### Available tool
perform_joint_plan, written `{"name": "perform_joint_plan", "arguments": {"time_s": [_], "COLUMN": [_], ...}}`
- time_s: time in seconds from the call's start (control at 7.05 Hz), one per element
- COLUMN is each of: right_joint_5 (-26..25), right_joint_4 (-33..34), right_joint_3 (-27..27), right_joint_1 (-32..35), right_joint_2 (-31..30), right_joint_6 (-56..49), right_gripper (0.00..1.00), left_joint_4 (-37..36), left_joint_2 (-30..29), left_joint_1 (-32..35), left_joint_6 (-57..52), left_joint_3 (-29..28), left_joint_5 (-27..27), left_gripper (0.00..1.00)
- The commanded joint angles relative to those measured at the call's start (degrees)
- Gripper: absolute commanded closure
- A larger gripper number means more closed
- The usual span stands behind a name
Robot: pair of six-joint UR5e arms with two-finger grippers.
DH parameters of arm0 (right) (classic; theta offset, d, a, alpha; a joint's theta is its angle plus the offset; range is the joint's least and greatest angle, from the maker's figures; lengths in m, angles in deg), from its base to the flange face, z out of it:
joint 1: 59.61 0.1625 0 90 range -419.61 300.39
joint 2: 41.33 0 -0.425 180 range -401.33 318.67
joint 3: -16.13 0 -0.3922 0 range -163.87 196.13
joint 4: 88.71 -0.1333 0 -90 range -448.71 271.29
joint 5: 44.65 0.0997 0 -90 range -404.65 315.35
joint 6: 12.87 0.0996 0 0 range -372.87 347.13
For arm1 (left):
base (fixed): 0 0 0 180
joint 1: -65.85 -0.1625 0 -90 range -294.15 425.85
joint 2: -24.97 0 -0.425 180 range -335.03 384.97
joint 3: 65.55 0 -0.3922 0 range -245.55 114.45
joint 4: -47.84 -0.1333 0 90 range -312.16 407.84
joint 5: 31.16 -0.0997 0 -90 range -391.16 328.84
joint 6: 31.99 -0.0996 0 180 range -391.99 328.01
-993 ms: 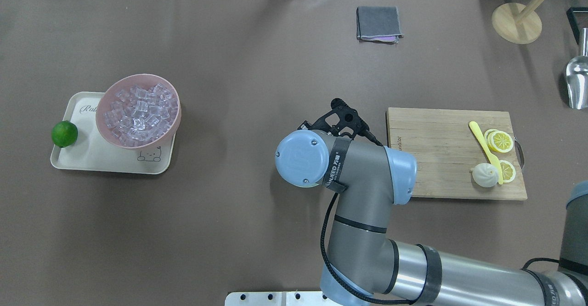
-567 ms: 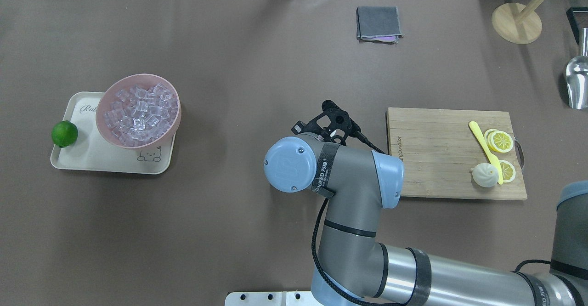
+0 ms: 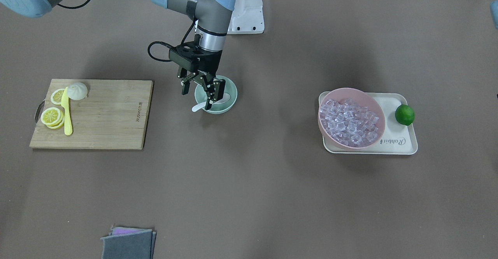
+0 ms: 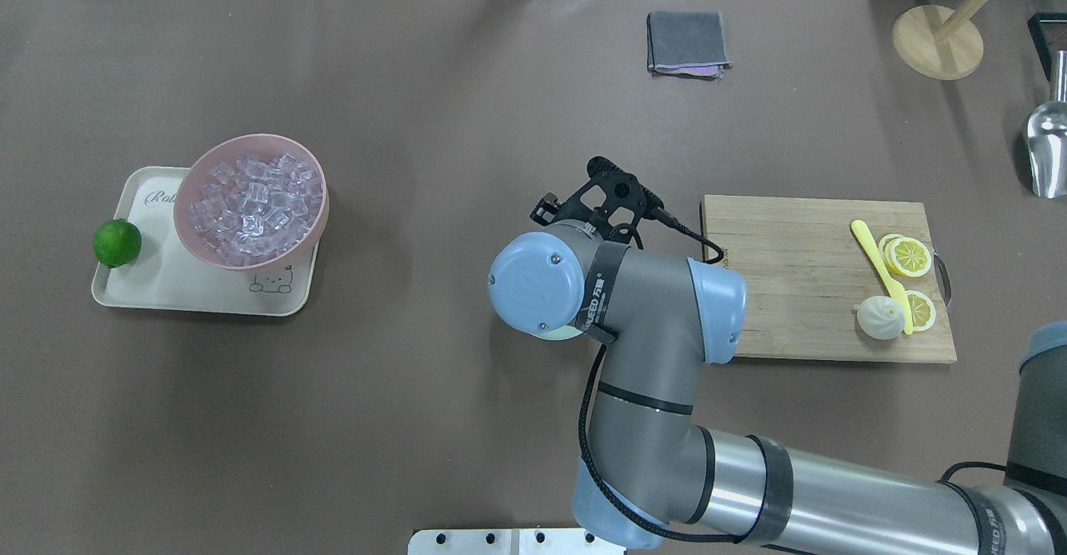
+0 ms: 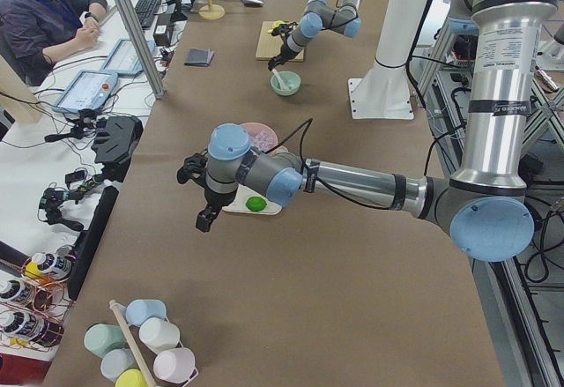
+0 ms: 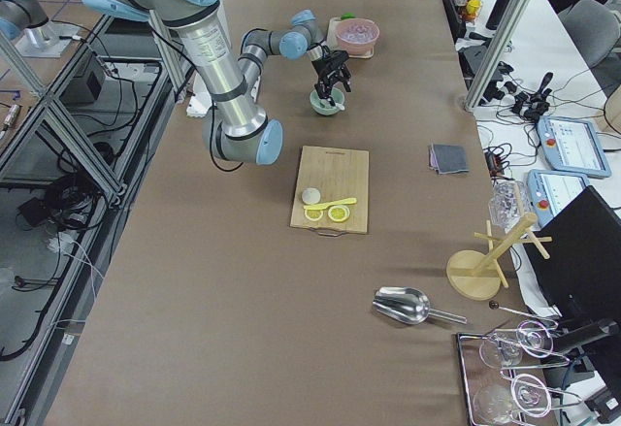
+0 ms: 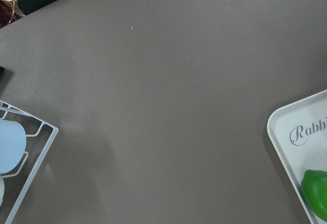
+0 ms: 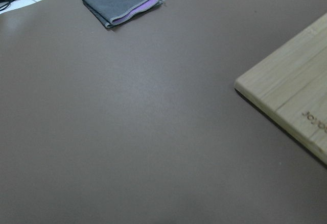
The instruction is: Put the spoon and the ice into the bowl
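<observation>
The mint-green bowl (image 3: 229,104) stands at the table's middle, and the overhead view hides it under my right arm. The white spoon (image 3: 199,107) lies in it with its scoop inside and its handle over the rim. My right gripper (image 3: 196,100) hangs open just above the bowl's rim and the spoon handle, holding nothing. The ice (image 3: 351,122) fills the pink bowl (image 4: 310,220) on a tray. My left gripper (image 5: 203,219) shows only in the exterior left view, near the tray, and I cannot tell whether it is open or shut.
A wooden cutting board (image 3: 109,115) holds lemon slices (image 3: 52,116), a yellow knife (image 3: 67,117) and a white bun (image 3: 78,90). The cream tray (image 3: 406,144) also carries a lime (image 3: 404,114). A grey cloth (image 4: 687,42), a wooden stand (image 4: 937,42) and a metal scoop (image 4: 1047,148) lie at the far side.
In the overhead view my right arm's wrist swung a little to the left, then back and farther from the robot. The pink bowl, tray and cutting board have not moved.
</observation>
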Motion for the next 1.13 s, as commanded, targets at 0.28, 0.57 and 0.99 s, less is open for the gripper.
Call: {"name": "perform_joint_plan", "arguments": {"time_s": [0.28,0.57,0.99], "right_joint_5": [13.58,24.11,44.24], "right_joint_4": [-0.59,-0.85,-10.33], "right_joint_3": [-8.19,-10.67,-10.07], "right_joint_1": [11.58,19.47,38.09], "right_joint_2": [-5.42,-9.28,-25.68], "right_joint_6": [-24.91,-42.28,-80.75], "right_gripper": [0.0,0.0,0.0], "left_joint_4": [-0.33,-9.56,-10.48], "left_joint_2": [8.88,8.55,9.69], "left_joint_1": [3.17,3.43,3.61], "left_joint_6": [-1.09,-2.06,-2.16], "left_joint_3": [0.05,-0.65,-1.35], "left_joint_5": [-0.34,-1.1,0.73], "left_gripper": [0.01,0.01,0.01]}}
